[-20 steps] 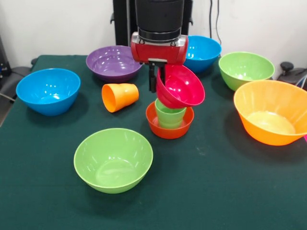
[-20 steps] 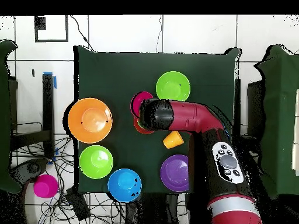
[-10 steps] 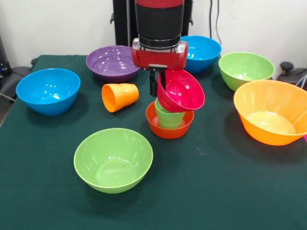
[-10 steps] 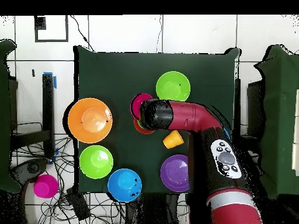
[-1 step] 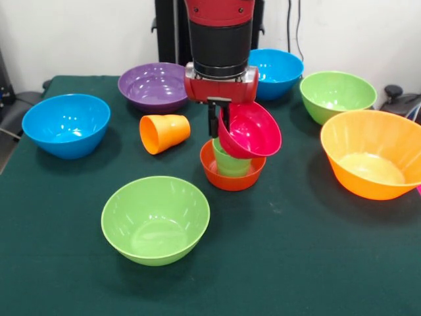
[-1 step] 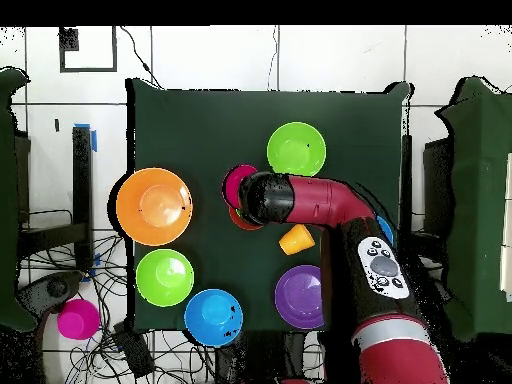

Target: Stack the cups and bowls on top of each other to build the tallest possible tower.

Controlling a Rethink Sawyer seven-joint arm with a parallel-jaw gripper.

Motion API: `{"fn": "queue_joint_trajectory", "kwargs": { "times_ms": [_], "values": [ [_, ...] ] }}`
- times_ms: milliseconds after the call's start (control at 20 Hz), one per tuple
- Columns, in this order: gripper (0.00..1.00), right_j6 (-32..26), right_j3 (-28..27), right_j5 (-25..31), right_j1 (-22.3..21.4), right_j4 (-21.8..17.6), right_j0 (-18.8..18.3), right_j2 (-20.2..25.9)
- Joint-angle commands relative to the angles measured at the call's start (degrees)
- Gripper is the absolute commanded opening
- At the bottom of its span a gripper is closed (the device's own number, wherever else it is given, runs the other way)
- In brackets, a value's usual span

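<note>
Lowered slightly: end effector point(image 5: 220, 125) gripping tilted magenta bowl point(image 5: 250, 130) over green cup point(image 5: 231, 160).

No text, label, brand, number or sign can be read in either view; the bowls, cups and table cloth are plain; the grey panel point(image 6: 385, 269) on the arm in the lower right of the overhead view carries round buttons, but any marks on them are too small to read.
</note>
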Motion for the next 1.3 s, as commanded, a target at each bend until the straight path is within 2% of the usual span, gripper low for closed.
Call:
{"fn": "queue_joint_trajectory", "kwargs": {
  "times_ms": [50,250,850,1300],
  "values": [
    [0.0,5.82,1.34,-3.61,1.52,0.7,0.34,1.8],
    [0.0,5.6,1.41,-3.08,1.18,0.71,0.32,1.77],
    [0.0,2.17,-2.41,8.04,-4.47,1.72,0.86,1.8],
    [0.0,3.47,1.98,5.47,-5.89,1.26,0.46,1.18]
  ]
}}
